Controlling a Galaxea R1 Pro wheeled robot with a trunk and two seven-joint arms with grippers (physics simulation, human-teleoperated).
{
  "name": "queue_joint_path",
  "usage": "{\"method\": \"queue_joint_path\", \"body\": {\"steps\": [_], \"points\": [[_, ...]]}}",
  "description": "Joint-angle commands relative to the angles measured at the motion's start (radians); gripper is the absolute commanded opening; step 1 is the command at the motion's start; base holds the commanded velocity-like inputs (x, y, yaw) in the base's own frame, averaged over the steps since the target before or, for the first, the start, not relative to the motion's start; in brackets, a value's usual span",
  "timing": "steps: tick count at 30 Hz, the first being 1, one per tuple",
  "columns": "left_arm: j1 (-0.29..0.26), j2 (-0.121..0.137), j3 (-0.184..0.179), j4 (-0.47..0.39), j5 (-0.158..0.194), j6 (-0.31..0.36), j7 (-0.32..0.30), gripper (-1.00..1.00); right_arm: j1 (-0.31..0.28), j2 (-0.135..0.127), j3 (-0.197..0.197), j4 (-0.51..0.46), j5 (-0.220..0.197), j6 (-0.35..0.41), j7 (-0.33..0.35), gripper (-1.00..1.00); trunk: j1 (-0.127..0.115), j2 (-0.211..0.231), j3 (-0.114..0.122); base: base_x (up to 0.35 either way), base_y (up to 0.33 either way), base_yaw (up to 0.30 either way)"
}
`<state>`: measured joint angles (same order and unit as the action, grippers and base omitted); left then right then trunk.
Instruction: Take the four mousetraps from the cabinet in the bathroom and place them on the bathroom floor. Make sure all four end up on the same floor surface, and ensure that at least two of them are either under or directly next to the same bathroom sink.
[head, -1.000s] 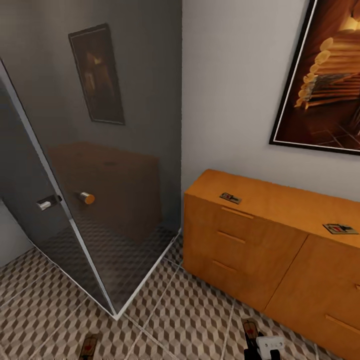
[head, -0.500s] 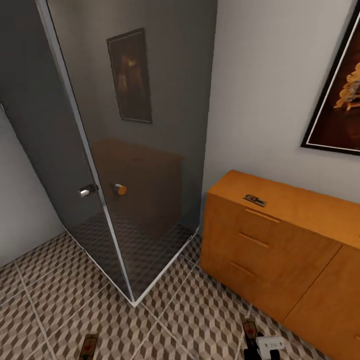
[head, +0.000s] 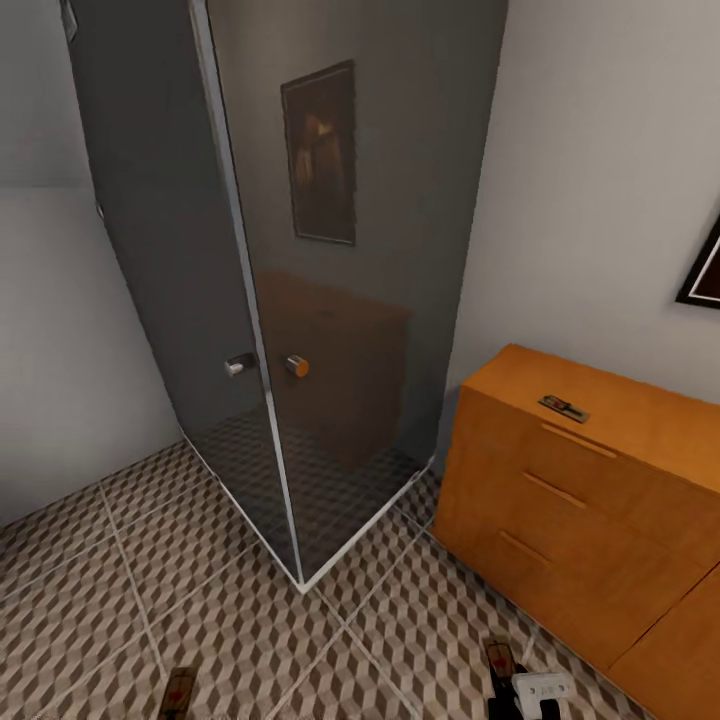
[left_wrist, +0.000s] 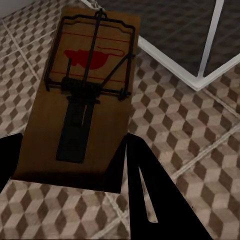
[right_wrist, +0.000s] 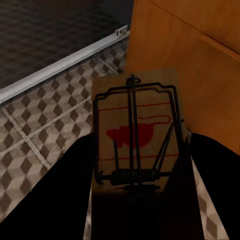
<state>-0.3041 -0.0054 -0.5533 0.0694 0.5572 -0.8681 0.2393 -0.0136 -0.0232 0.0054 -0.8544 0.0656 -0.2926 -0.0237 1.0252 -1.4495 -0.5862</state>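
Observation:
In the left wrist view my left gripper is shut on a tan mousetrap, held flat above the cube-patterned bathroom floor. My right gripper is shut on a second mousetrap, close to the front of the orange-brown cabinet. Both held mousetraps show at the bottom edge of the head view, one on the left and one on the right. A third mousetrap lies on top of the cabinet. The bathroom sink is out of view.
A dark glass shower enclosure with a round door knob stands straight ahead, its white base rail meeting the floor beside the cabinet. Tiled floor spreads to the left. A framed picture's corner hangs on the right wall.
The head camera has swung left, so the shower and cabinet slid rightward in view. A second trap on the cabinet top left the picture. Both held traps keep their place.

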Motion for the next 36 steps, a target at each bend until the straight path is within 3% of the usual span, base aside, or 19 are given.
{"method": "queue_joint_path", "body": {"steps": [1, 36], "points": [[-0.001, -0.001, -0.008, 0.003, -0.003, -0.002, 0.012, -1.00, 0.000, 0.000, 0.001, 0.000, 0.006, -0.002, -0.002, -1.00, 0.000, 0.000, -0.001, -0.079, 0.000, 0.284], [-0.001, -0.001, -0.008, 0.003, -0.003, -0.002, 0.012, -1.00, 0.000, 0.000, 0.000, 0.000, 0.006, -0.002, -0.002, -1.00, 0.000, 0.000, -0.001, -0.079, 0.000, 0.284]]}}
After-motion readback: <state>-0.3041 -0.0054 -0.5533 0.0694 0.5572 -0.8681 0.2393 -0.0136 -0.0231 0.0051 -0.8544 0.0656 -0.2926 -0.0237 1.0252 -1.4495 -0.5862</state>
